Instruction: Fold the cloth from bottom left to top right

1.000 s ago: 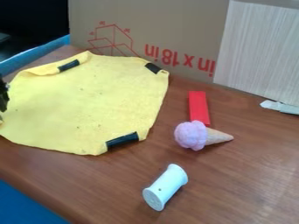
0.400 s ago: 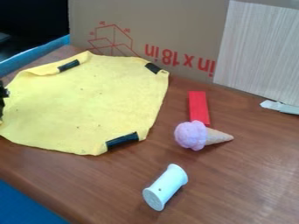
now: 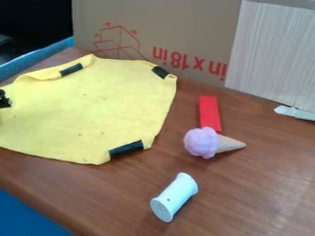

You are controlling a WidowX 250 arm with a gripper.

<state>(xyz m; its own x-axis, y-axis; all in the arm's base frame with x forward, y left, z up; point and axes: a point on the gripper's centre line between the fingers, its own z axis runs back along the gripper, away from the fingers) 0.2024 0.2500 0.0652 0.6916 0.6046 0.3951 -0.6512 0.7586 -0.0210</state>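
On a brown surface [image 3: 246, 193], a white spool [image 3: 174, 197] lies nearest, then a toy ice cream [image 3: 201, 142] beside a red block [image 3: 209, 113]; left of them spreads a yellow cloth [image 3: 92, 110], a black pincer [image 3: 4, 99] at its left, whether spread or closed I can't tell.

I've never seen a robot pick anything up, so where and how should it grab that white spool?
The white spool is probably best gripped around its narrow middle, from above, squeezing across its length. It lies on its side on the table, and its ends flare wider than the middle, which should help stop it slipping out lengthwise.
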